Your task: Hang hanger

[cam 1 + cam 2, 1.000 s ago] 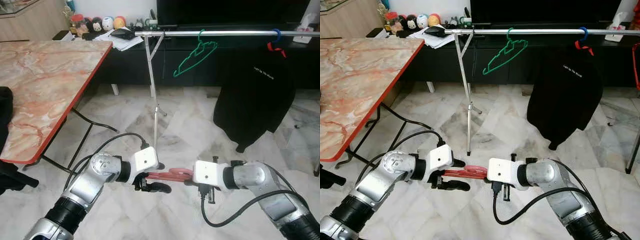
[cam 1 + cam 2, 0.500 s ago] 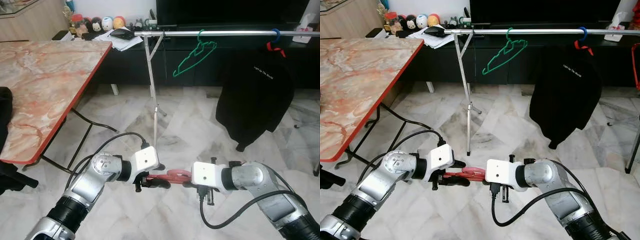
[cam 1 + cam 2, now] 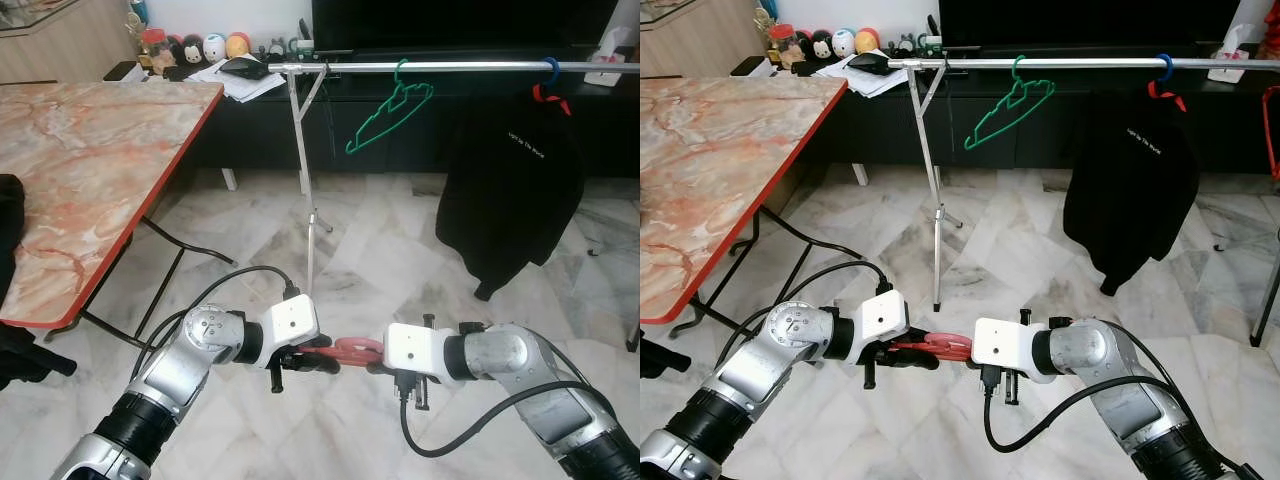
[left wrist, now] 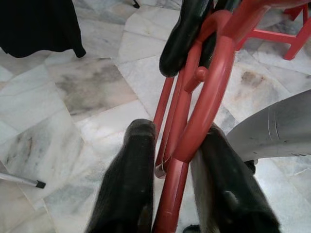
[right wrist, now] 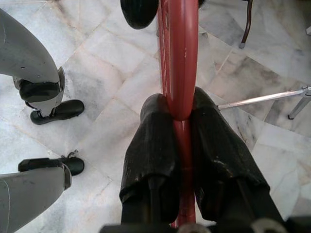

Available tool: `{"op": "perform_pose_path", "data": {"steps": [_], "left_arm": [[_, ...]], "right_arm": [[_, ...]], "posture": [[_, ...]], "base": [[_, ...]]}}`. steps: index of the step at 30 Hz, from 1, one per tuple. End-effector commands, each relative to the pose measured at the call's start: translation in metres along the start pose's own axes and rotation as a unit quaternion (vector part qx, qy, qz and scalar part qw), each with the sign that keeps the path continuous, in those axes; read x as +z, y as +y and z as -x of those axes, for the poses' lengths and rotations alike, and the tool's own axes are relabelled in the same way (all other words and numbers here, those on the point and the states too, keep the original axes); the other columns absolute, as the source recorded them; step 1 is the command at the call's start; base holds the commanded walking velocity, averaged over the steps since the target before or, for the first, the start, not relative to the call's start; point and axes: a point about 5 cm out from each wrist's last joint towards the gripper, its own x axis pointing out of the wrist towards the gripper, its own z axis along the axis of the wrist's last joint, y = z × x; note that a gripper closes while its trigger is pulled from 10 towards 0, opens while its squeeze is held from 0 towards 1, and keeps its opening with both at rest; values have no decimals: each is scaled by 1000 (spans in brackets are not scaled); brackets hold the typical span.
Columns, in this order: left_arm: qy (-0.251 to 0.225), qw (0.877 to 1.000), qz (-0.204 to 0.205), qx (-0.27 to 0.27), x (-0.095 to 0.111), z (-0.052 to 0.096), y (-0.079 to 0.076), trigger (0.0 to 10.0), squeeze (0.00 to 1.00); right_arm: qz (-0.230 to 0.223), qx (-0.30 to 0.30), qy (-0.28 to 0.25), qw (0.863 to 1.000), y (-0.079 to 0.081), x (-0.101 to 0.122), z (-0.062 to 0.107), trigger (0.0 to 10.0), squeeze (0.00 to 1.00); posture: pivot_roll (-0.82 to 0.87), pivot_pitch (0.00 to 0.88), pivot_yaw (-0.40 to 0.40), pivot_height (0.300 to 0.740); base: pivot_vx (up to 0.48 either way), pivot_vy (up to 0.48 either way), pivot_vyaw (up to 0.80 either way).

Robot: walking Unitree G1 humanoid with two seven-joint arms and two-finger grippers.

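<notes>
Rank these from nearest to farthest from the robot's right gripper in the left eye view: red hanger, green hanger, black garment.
1. Red hanger: clamped in the right gripper, low in front.
2. Black garment: hanging on the rail, ahead to the right.
3. Green hanger: on the rail, farther back.

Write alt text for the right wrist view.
The right pincer is shut on a red hanger, whose bar runs straight away between its two black fingers. A fingertip of the left pincer meets the hanger farther along, above the marble floor.

Silver jointed arms with black elbow bands, white boxy wrists, looping black cables and black-fingered tools.
</notes>
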Motion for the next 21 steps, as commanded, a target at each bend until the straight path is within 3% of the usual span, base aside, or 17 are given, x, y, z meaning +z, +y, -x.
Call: {"op": "perform_pose_path", "data": {"steps": [1, 5, 6, 7, 8, 21], "left_arm": [[1, 1000, -3, 12, 1, 4, 6, 0, 0], [0, 1000, -3, 10, 1, 4, 6, 0, 0], [0, 1000, -3, 9, 1, 4, 5, 0, 0], [0, 1000, -3, 9, 1, 4, 5, 0, 0], [-1, 1000, -4, 9, 1, 3, 5, 0, 0], [22, 1000, -11, 12, -10, 4, 4, 0, 0]], "right_arm": [[3, 18, -6, 1000, 6, 1, -3, 10000, 0], [-6, 23, -14, 1000, 8, 1, -3, 10000, 0], [-8, 25, -18, 1000, 8, 2, -2, 10000, 431], [-8, 26, -21, 999, 8, 2, -2, 10000, 431], [-10, 26, -22, 999, 8, 3, -2, 10000, 1000], [-11, 38, -24, 999, 10, 3, -3, 10000, 1000]], "posture": [[-158, 75, 74, 740], [-158, 75, 74, 740], [-158, 75, 74, 740], [-158, 75, 74, 740], [-160, 75, 73, 740], [-157, 76, 70, 740]], "base": [[0, 0, 0], [0, 0, 0], [0, 0, 0], [0, 0, 0], [0, 0, 0], [0, 0, 0]]}}
